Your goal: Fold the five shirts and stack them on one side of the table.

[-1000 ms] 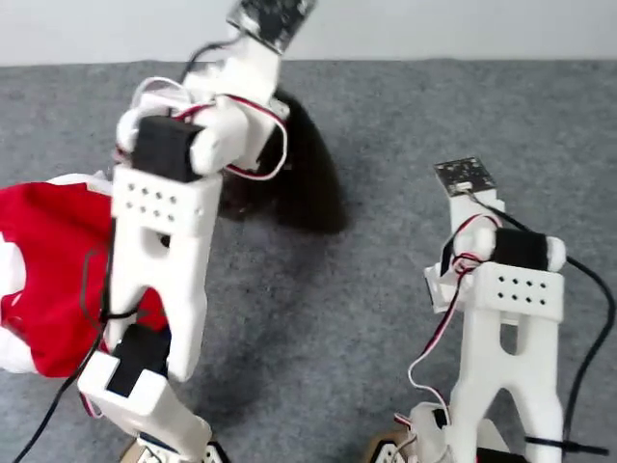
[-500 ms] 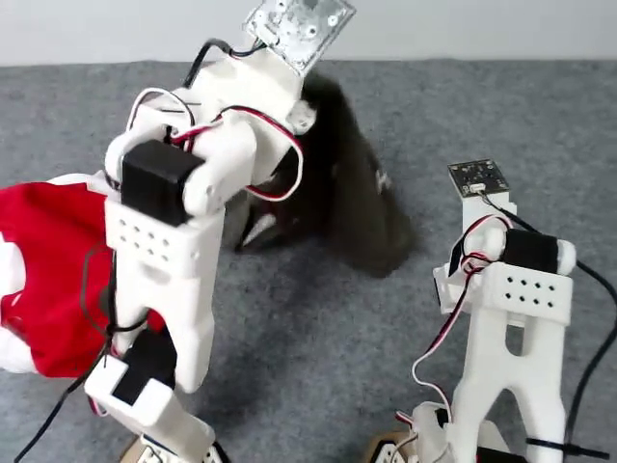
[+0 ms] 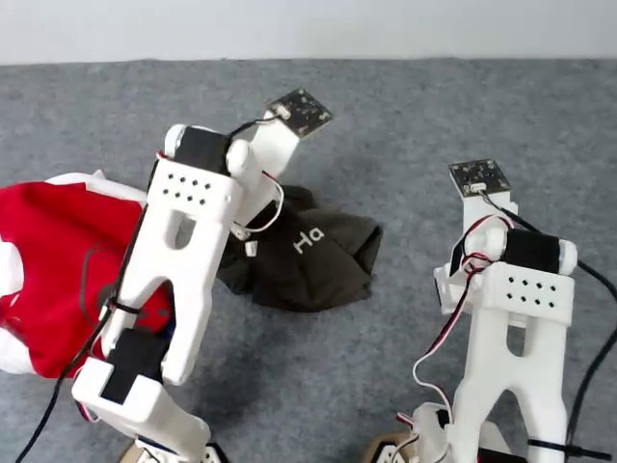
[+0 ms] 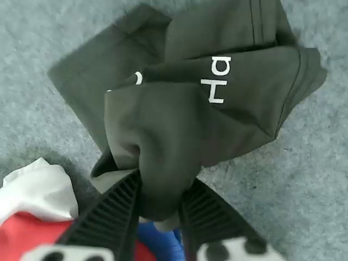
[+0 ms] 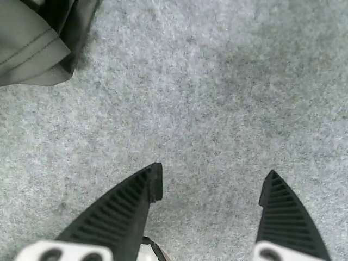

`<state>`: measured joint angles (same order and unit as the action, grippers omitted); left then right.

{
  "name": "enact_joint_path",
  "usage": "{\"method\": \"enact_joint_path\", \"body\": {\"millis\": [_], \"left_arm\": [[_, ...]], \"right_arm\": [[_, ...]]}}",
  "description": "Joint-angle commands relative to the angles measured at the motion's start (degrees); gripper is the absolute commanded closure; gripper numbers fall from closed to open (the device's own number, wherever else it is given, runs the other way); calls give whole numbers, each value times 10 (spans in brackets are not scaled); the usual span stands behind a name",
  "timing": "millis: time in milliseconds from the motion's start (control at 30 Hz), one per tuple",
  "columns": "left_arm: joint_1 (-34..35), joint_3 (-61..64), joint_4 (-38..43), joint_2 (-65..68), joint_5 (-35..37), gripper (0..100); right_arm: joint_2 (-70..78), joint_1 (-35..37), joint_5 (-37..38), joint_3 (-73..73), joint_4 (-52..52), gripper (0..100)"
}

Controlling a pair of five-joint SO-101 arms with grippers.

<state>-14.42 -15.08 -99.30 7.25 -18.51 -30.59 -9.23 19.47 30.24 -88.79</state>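
Observation:
A dark olive shirt [image 3: 313, 256] with white letters lies crumpled on the grey table [image 3: 434, 125] between the two arms. My left gripper [image 4: 159, 198] is shut on a bunched fold of the dark shirt [image 4: 201, 103], low over the table. A red shirt [image 3: 58, 265] with white parts lies spread at the left side, partly under the left arm; its red and white cloth [image 4: 32, 201] and a bit of blue show beside the left fingers. My right gripper [image 5: 212, 187] hangs open over bare table, a corner of the dark shirt [image 5: 38, 38] some way off.
The grey carpet-like table runs to a pale wall [image 3: 386, 24] at the back. Bare surface lies at the back right and in front of the dark shirt. The right arm [image 3: 506, 318] stands at the right front.
The left arm has swung down and lowered the dark shirt from the air onto the table, where it now lies crumpled. The right arm has hardly moved.

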Motion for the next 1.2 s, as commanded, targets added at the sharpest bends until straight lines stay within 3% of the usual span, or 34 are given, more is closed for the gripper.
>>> {"method": "enact_joint_path", "body": {"millis": [0,333,467,733,1000,1167], "left_arm": [[-26,-39,-7,-29,-6,987],[-190,-317,3,-19,-4,987],[-222,-356,12,7,-4,987],[-191,-344,-13,53,-5,985],[-124,-167,-11,84,-7,978],[-104,-116,-11,77,33,803]], "right_arm": [[-7,-22,8,-33,-4,707],[-7,-120,44,-34,-3,707],[-7,-153,44,-34,-3,707],[-7,-152,45,-37,-3,707],[-7,-68,40,-37,-15,707],[-7,-52,40,-37,-9,707]]}}
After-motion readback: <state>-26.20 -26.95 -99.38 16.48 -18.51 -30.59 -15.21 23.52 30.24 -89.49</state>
